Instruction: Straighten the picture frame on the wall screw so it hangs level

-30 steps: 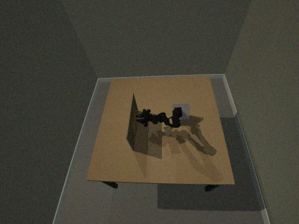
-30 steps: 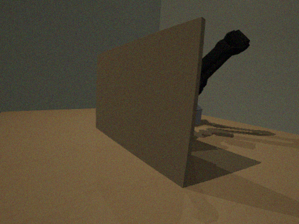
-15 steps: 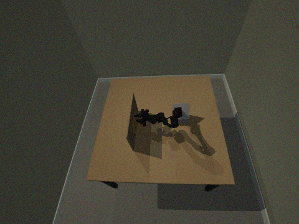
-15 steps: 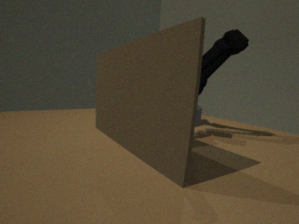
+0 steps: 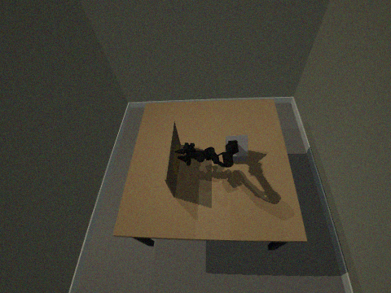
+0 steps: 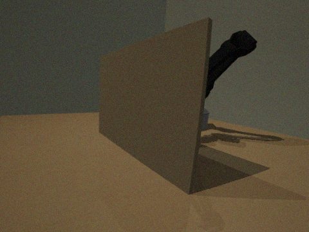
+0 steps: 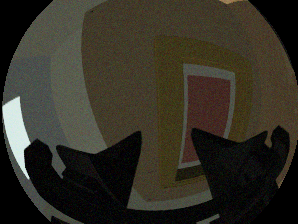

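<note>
The picture frame [image 7: 209, 110] shows only in the wrist view: a yellowish border, a white mat and a red picture, hanging on the brown wall panel [image 7: 113, 83] [image 5: 171, 163] [image 6: 151, 103]. It looks slightly tilted in that view. The screw and the notched strip are hidden behind it. My gripper [image 7: 166, 133] [image 5: 179, 151] is open and empty, with its two dark fingers spread in front of the frame's lower part and not touching it. In the exterior view the panel hides the gripper and the frame; only the arm [image 6: 225, 61] shows past its right edge.
The wall panel stands upright on the wooden table [image 5: 244, 212] [image 6: 64, 161]. The arm's grey base block [image 5: 240, 144] [image 6: 205, 119] sits behind the panel's picture side. The table's edges drop off to a grey floor [image 5: 114, 268].
</note>
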You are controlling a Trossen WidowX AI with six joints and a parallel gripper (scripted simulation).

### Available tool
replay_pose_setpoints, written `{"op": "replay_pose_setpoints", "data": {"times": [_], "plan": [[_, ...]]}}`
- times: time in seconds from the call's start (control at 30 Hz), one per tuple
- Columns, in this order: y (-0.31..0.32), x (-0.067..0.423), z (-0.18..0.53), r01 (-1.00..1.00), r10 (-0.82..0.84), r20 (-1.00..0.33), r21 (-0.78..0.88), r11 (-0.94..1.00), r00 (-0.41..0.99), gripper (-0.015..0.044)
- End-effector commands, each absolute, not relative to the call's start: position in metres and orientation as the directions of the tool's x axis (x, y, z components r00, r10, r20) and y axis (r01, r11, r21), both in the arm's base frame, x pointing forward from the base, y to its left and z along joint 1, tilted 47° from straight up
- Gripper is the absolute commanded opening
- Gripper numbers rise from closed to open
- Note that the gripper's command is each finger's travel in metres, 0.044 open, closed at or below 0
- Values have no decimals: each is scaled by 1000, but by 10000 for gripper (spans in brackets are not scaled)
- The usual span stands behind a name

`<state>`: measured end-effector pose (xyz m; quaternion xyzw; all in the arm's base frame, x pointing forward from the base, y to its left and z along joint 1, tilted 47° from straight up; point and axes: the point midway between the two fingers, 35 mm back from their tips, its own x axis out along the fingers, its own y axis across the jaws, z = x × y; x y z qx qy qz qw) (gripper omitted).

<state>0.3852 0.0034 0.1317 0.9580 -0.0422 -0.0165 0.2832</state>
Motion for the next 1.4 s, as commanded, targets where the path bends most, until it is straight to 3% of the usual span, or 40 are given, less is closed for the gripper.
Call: {"op": "replay_pose_setpoints", "data": {"times": [0.0,0.57,0.8,1.07,1.37], "plan": [[4,386,131,-65,-85,-11,544,-836,996,260],[4,386,130,-65,-85,-11,544,-836,996,260],[4,386,130,-65,-85,-11,544,-836,996,76],[4,386,130,-65,-85,-11,544,-836,996,3],[4,386,131,-65,-85,-11,544,-836,996,0]]}}
